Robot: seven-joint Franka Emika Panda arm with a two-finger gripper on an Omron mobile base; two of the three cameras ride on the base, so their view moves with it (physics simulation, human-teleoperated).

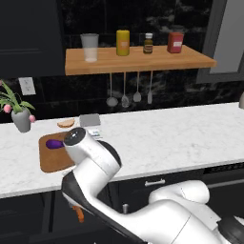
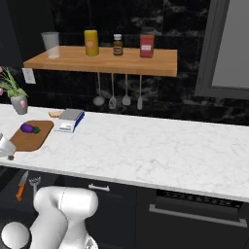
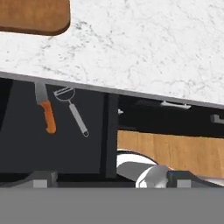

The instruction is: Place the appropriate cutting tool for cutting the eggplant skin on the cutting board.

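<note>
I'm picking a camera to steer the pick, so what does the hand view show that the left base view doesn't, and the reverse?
Hand view alone: the peeler, grey handle and forked head, lying beside the orange-handled knife in a dark space below the counter edge.

Left base view alone: the eggplant on the cutting board, the shelf with its jars, hanging utensils, and a potted plant.

Both: the marble counter and part of the wooden board.

Peeler (image 3: 74,111) lies apart from knife (image 3: 46,111) — open space around both.
</note>
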